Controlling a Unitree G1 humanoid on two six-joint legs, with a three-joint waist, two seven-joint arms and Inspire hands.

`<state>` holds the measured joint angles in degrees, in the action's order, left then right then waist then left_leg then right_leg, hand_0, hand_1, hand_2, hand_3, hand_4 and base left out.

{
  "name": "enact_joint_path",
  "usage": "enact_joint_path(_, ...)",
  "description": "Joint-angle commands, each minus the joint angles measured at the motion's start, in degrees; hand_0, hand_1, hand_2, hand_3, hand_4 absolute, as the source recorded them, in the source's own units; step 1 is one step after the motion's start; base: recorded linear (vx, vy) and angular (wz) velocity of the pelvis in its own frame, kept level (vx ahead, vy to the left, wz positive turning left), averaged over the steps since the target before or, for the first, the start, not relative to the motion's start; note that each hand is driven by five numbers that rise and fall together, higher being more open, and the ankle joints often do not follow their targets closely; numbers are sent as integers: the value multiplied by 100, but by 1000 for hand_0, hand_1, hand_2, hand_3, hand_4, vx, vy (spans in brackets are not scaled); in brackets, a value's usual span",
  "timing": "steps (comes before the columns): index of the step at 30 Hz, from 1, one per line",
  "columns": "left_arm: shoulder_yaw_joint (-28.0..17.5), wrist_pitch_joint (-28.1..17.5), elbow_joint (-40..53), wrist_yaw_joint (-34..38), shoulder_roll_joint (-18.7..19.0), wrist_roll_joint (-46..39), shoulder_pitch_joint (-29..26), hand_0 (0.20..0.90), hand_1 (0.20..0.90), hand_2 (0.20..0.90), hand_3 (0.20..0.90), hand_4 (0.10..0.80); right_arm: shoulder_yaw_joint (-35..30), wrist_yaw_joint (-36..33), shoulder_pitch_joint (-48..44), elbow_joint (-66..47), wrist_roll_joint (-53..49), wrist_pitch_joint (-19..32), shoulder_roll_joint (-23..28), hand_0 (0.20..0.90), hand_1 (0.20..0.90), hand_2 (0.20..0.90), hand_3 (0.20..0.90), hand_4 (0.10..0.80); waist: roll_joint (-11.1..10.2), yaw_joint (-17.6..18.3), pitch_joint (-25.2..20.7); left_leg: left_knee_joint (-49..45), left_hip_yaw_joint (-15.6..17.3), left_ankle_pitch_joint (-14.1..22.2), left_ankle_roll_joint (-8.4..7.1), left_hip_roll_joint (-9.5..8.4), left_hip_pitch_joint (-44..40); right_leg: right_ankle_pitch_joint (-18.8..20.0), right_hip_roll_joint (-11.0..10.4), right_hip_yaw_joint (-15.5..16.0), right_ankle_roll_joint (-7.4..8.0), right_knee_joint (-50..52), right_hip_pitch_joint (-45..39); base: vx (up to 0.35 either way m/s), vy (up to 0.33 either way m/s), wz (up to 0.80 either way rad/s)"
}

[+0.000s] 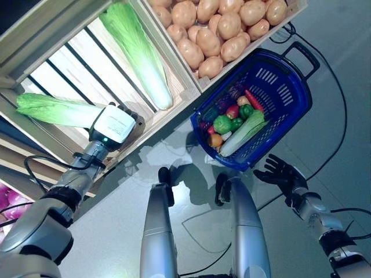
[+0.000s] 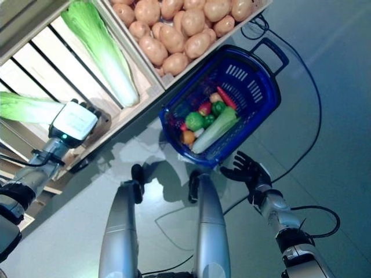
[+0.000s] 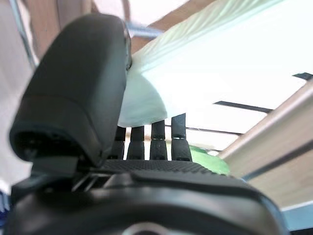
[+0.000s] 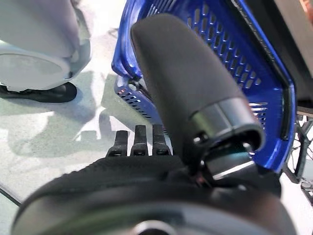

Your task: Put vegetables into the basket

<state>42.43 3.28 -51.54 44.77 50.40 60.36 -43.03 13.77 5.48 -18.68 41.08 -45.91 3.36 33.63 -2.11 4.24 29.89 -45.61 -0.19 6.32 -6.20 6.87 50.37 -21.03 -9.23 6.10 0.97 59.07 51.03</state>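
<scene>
left eye view: left hand (image 1: 116, 124) is at the slatted crate (image 1: 69, 69), at the pale stem end of a cabbage (image 1: 55, 110) lying near the crate's front edge. a second cabbage (image 1: 139, 52) lies diagonal in the same crate, untouched. potatoes (image 1: 214, 29) fill the next crate. the blue basket (image 1: 290, 92) sits on the floor just beside the crates, already holding mixed veg incl. another long cabbage. right hand (image 1: 281, 171) hovers near the basket's near rim, fingers spread, holding nothing.

right eye view: same layout. left arm reaches up and out from lower left, wrist roughly level. right arm is low, palm turned toward the basket, apart from it.

left wrist view: fingers (image 3: 159, 142) curl under the cabbage's white stem end, thumb (image 3: 73, 98) over the top, so the hand is closing round it. judgement: the cabbage is long, light to moderate, firm at the stem, soft and floppy at the leaves; smooth, so it may slip. the stem end is the right place to hold, but the leafy end will likely droop and swing when lifted.

right wrist view: right fingers (image 4: 139, 142) straight, thumb out, nothing held; basket wall just past them.
</scene>
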Motion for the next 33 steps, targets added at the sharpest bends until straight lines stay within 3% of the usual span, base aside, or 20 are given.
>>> enact_joint_path(1,-607,469,-4,625,330,-813,-184,300,300,300,300,400,-257,-107,74,-234,-251,485,334,900,900,900,900,800,49,11,-10,-98,321,721,138,18,-500,678,-160,-240,326,-862,-568,0,0,0)
enact_joint_path(8,-1315,-241,362,1786,209,-1769,174,300,300,300,300,400,-284,-75,243,-285,-141,547,209,900,900,900,900,800,30,-83,-10,90,320,693,133,8,-825,677,-165,-180,316,-1048,-906,9,-5,0)
enact_joint_path(12,-1698,-535,805,1850,133,-2089,435,300,300,300,300,400,-335,-52,383,-356,-145,578,125,900,900,900,900,800,27,-143,-12,327,303,605,134,1,-1043,712,-167,-133,310,-1210,-1108,24,-33,2)
enact_joint_path(15,-2017,-927,1198,1754,50,-2781,723,300,300,300,300,400,-343,-5,524,-484,-102,616,21,900,900,900,900,800,20,-173,-59,580,312,481,124,-1,-1223,794,-157,-107,324,-1428,-1277,37,-38,3)
enact_joint_path(16,-2216,-1126,1405,1660,-65,-3062,876,300,300,300,300,400,-335,-33,596,-578,-95,635,-50,900,900,900,900,800,23,-195,-95,764,306,402,113,-7,-1320,839,-146,-104,336,-1581,-1369,58,-66,7)
enact_joint_path(17,-2438,-1624,1683,1523,-201,-3466,1068,300,300,300,300,400,-325,-21,694,-613,-102,697,-144,900,900,900,900,800,28,-228,-162,1024,294,286,115,-19,-1460,924,-150,-90,341,-1849,-1522,51,-58,8)
enact_joint_path(19,-2589,-1826,1878,1424,-298,-3692,1200,300,300,300,300,400,-328,-5,763,-646,-69,731,-219,900,900,900,900,800,32,-250,-209,1224,284,196,125,-33,-1577,984,-155,-67,343,-2021,-1630,53,-47,10)
enact_joint_path(25,-3423,-2899,2978,9,-1117,-5463,1921,300,300,300,300,400,-413,-36,1153,-806,155,1004,-728,900,900,900,900,800,23,-432,-518,2123,158,-148,198,-244,-2256,1283,-250,191,429,-2973,-2355,71,-52,8)
enact_joint_path(29,-3737,-2941,3772,-837,-1664,-6019,2390,300,300,300,300,400,-489,-7,1401,-935,405,1090,-1065,900,900,900,900,800,27,-543,-836,2918,70,-416,253,-381,-2865,1593,-294,455,488,-3949,-3097,150,-55,11)
enact_joint_path(33,-3856,-2852,4311,-1735,-2010,-6944,2678,300,300,300,300,400,-571,51,1545,-1101,553,1025,-1235,900,900,900,900,800,49,-626,-1156,3735,66,-658,264,-404,-3507,1864,-273,717,560,-4818,-3872,168,-42,9)
